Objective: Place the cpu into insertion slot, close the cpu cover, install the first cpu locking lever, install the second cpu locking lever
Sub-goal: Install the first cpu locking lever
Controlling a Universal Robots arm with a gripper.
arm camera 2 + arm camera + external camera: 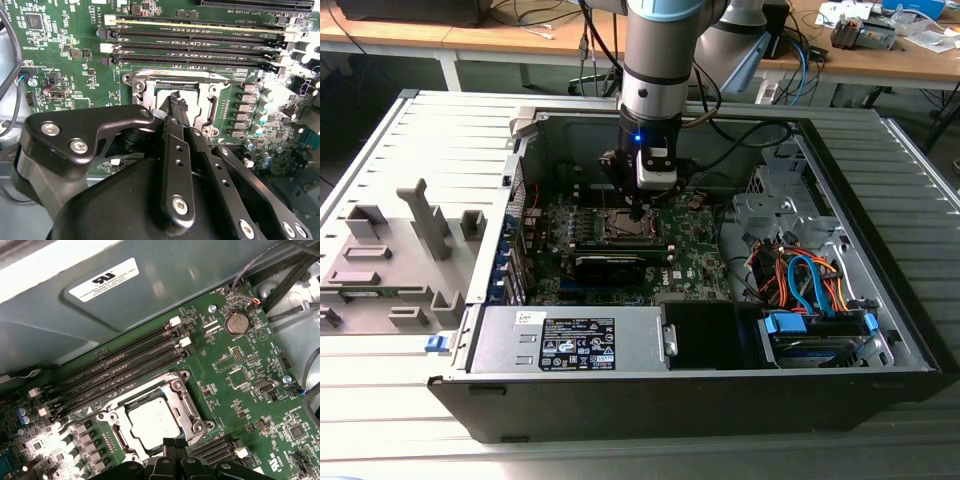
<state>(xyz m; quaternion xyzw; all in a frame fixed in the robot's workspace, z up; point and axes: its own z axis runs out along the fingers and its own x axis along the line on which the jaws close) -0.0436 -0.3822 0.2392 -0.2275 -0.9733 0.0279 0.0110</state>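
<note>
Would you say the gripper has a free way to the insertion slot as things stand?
Probably yes. The gripper hangs shut right at the edge of the insertion slot, and nothing lies between them. The memory slots beside it sit low and should not hinder it.

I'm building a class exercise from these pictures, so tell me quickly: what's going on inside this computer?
A robot arm reaches down into an open computer case. Its pincer is poised at the insertion slot on the motherboard. In the first wrist view a silver cpu already sits in the slot, framed by metal. The pincer looks shut at the slot's edge, holding nothing I can see. I cannot tell whether the locking levers are fastened.
</note>
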